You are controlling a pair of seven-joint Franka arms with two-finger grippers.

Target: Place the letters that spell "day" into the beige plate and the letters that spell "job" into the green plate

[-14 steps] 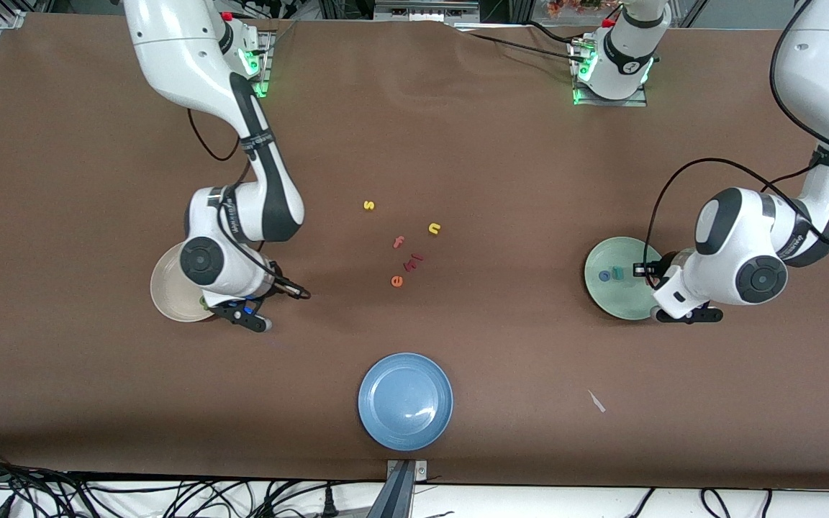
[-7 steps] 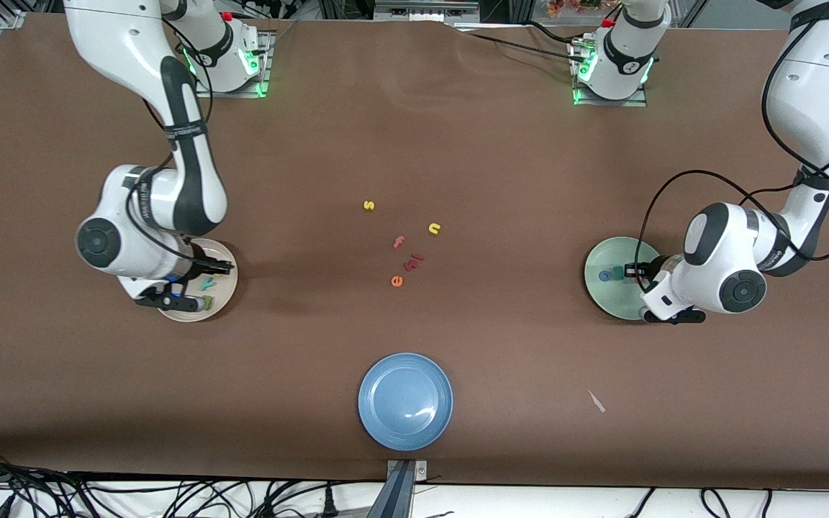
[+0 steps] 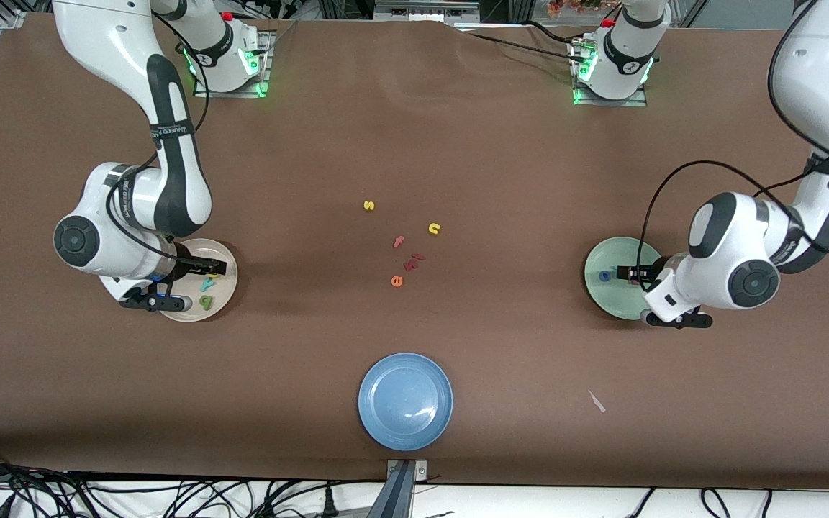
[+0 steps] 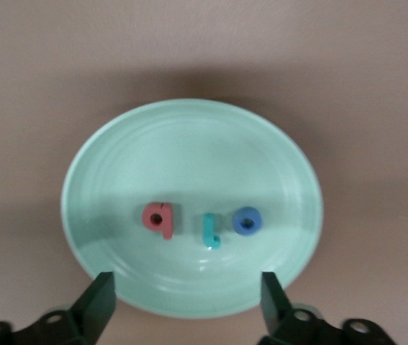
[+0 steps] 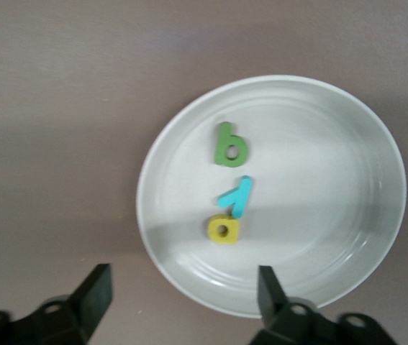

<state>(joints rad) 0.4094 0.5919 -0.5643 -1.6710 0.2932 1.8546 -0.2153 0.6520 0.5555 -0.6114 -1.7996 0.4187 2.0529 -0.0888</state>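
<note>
The d, y and a were seen lying in the beige plate, the right gripper poised over it with fingers spread and empty. In the green plate the b, j and o were lined up, the left gripper held above them, likewise open.

Brown table, three plates, loose letters

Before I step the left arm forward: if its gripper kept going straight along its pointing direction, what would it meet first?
Most likely the green plate. The left gripper hangs open over its rim, pointing down; the b, j and o lie just ahead. Depth is unclear.
</note>
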